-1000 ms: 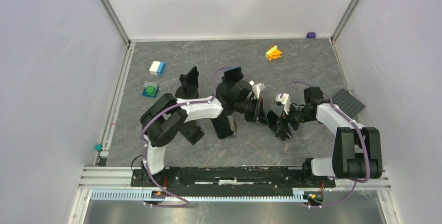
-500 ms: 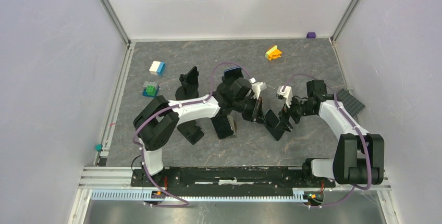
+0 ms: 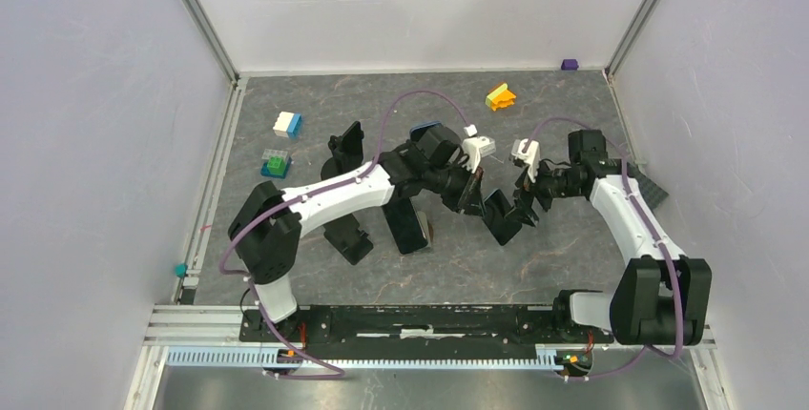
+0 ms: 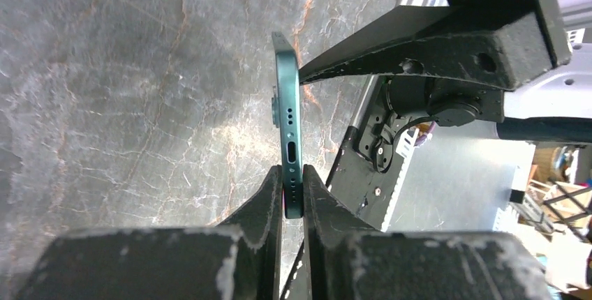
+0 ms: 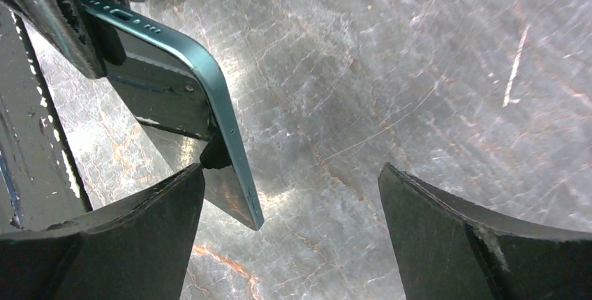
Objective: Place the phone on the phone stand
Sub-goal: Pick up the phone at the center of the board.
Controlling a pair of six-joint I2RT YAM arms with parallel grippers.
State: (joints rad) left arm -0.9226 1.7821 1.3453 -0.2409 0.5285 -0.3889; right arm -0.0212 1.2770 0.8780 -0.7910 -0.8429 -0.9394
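Two grippers meet near the middle of the grey marbled tabletop (image 3: 572,114). The left gripper (image 3: 469,193) (image 4: 292,174) is clenched on the dark teal slab-shaped phone (image 3: 498,217) (image 4: 287,125) (image 5: 223,125), pinching its port end between both fingers. The phone is held edge-on over the tabletop, between the two grippers. The right gripper (image 3: 527,208) (image 5: 291,171) is spread wide and grasps nothing; one of its fingers (image 5: 139,209) touches the phone's flat face. The black upright phone stand (image 3: 345,151) sits to the left of the phone, well apart from it. Also noted: a white-and-blue brick block (image 3: 287,124) far left, and a yellow-orange block (image 3: 500,97) at the far side.
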